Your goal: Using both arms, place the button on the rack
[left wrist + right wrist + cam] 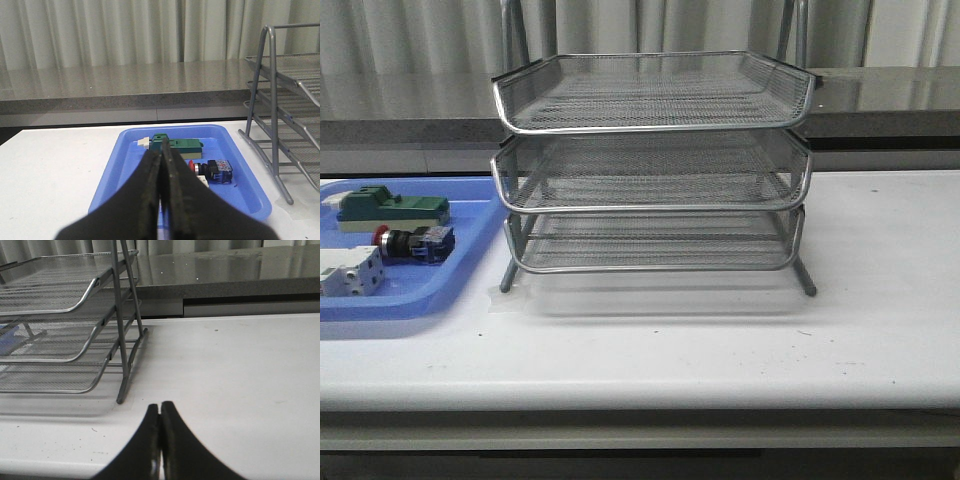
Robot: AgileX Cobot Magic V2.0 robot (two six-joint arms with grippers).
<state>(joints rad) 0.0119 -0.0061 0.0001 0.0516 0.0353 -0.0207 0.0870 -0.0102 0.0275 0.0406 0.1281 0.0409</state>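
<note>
Table (pixel 880 300): a white surface ran the full width of the front view, with a grey counter and pale curtains behind it.
Rack (pixel 650 160): the three-tier wire-mesh stand stood near the middle of the table, all three trays empty, its legs resting on the tabletop.
Blue tray (pixel 470 270): a flat plastic tray lay just left of the rack, running off the picture's left edge.
Green block (pixel 390 208): it sat at the back of the blue tray.
White block (pixel 350 272): it sat at the front of the tray, near the left edge.
Button (pixel 412 241): the red-headed switch lay on its side in the blue tray, between the green and white blocks.
Left gripper (pixel 162 150): jaws pressed together, empty, hovering on the near side of the tray.
Right gripper (pixel 160 412): jaws pressed together, empty, over bare table beside the rack's leg.
Writing: none could be read on any part.
Open room: bare table lay right of the rack and along the front edge.
</note>
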